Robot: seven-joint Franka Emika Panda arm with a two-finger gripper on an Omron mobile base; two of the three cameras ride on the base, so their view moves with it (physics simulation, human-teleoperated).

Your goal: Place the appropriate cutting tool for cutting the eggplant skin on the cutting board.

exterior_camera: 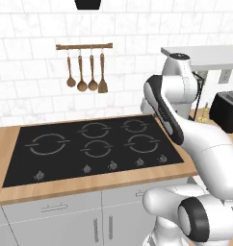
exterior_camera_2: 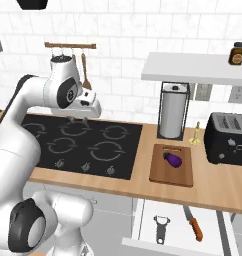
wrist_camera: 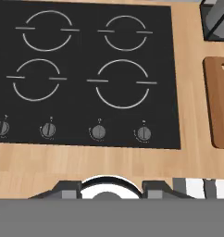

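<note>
- Eggplant (exterior_camera_2: 173,159): lying on the board (exterior_camera_2: 172,172), toward its rear half, stem end pointing to the back left.
- Board: resting flat on the counter (exterior_camera_2: 220,181) just right of the stove (exterior_camera_2: 78,142); showing as a brown edge at the right of the hand view (wrist_camera: 219,109).
- Gripper (exterior_camera_2: 77,119): hanging high above the front part of the stove, well left of the board, touching nothing; looking straight down on four burners and the knob row (wrist_camera: 73,131); open or closed: cannot tell, finger tips barely showing.
- Drawer (exterior_camera_2: 180,227): standing open below the board, holding a peeler (exterior_camera_2: 161,227) at left and an orange-handled knife (exterior_camera_2: 193,223) at right, lying apart.
- Towel roll (exterior_camera_2: 172,112): standing upright behind the board.
- Toaster (exterior_camera_2: 228,137): sitting right of the board.
</note>
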